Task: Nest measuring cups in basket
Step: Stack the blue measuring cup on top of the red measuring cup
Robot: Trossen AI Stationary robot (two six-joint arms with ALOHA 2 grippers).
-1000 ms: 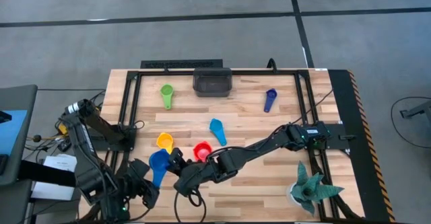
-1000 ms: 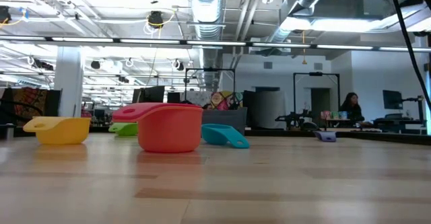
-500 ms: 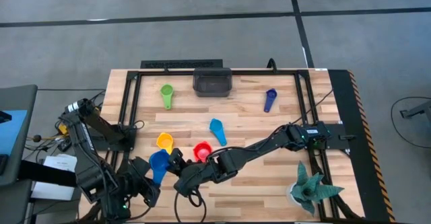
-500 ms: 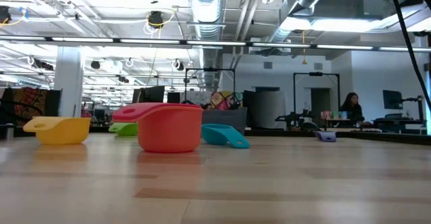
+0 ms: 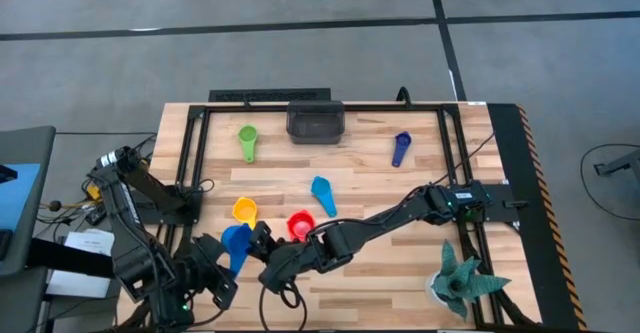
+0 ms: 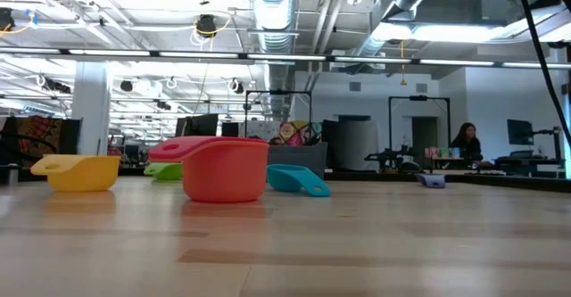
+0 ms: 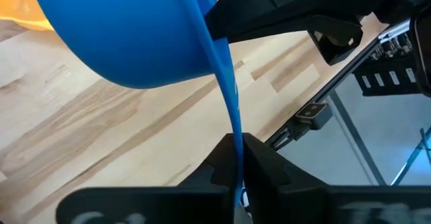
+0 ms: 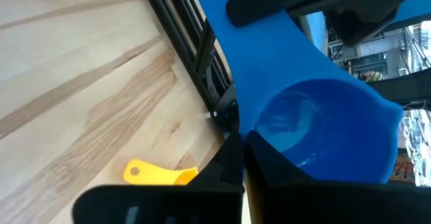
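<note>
Left wrist view is showing the left claw [image 7: 236, 173], open a second ago, now pinching the royal blue cup's [image 5: 236, 241] handle alongside the clamped right claw [image 5: 262, 241], at the counter's [image 5: 380, 188] seven o'clock, readying a handover toward the basket [image 5: 315, 121].

Light wooden slatted worktop [image 5: 380, 188] carries a black metal tube frame [image 5: 455, 153] running along its far edge and down both sides. Yellow-black hazard stripe [image 5: 531, 173] along the worktop's right edge. Teal spiky plant-like object [image 5: 462, 281] sits at the near right corner, inside the stripe. Grey floor [image 5: 300, 63] with dark seam lines around the worktop. Left of the worktop: tangle of cables [image 5: 75, 208] and a white paper label [image 5: 85, 241]. In the low view, an office room behind with ceiling ducts [image 6: 277, 3], and a seated person [image 6: 464, 141] at desks far right.
</note>
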